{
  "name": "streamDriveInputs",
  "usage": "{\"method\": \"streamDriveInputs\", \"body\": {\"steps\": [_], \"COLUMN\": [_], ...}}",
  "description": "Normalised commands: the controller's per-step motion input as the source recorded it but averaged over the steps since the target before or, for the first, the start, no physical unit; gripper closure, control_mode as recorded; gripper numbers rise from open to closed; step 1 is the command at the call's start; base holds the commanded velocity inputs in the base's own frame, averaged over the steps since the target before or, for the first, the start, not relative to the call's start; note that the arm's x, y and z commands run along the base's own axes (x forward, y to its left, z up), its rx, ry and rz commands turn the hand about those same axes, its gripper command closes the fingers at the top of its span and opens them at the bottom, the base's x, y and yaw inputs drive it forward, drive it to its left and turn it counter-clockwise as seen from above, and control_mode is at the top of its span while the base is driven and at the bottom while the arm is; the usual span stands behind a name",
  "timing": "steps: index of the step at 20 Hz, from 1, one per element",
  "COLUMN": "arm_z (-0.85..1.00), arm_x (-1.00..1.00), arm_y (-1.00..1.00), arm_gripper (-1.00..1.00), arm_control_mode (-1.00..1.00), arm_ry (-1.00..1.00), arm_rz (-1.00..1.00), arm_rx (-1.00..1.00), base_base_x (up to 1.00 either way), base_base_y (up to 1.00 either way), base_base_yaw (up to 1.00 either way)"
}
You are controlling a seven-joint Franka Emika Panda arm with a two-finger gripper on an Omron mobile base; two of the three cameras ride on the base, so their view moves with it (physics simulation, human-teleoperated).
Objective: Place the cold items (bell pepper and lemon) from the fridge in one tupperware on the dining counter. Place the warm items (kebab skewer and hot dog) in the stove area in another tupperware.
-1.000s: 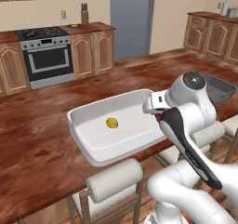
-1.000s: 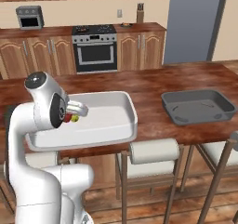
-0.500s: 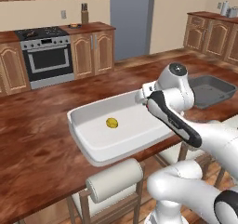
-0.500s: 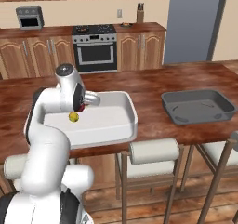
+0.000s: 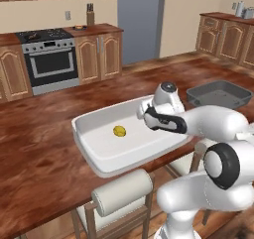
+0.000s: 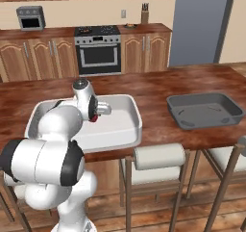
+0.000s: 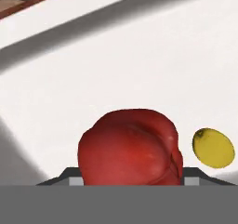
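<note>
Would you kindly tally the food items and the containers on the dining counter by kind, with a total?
Lemon: 1
Red bell pepper: 1, held in the gripper over the white tupperware
White tupperware: 1
Grey tupperware: 1
Total: 4

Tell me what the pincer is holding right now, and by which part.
The pincer holds the red bell pepper over the white tupperware, gripping its sides; the exact contact points are hidden. The lemon lies loose inside.

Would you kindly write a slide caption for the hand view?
Red bell pepper held in the gripper above the white tupperware, lemon already lying inside.
</note>
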Motion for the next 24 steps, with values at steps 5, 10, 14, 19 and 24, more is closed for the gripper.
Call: {"method": "streamDriveInputs", "body": {"steps": [5, 10, 14, 19, 24], "arm_z": [-0.72, -0.53, -0.15, 0.15, 0.6], "arm_x": [0.48, 0.27, 0.19, 0.13, 0.29], "arm_y": [-0.03, -0.16, -0.12, -0.06, -0.02], "arm_gripper": [1.0, 1.0, 1.0, -1.0, -1.0], "arm_control_mode": [-1.0, -1.0, -1.0, -1.0, -1.0], "arm_ry": [0.0, -0.02, -0.1, -0.09, 0.15], "arm_rz": [0.01, 0.0, 0.0, 0.01, 0.01], "arm_rx": [0.0, 0.0, 0.0, 0.02, 0.0], "base_base_x": [0.0, 0.0, 0.0, 0.0, 0.0], "base_base_y": [0.0, 0.0, 0.0, 0.0, 0.0], "base_base_yaw": [0.0, 0.0, 0.0, 0.0, 0.0]}}
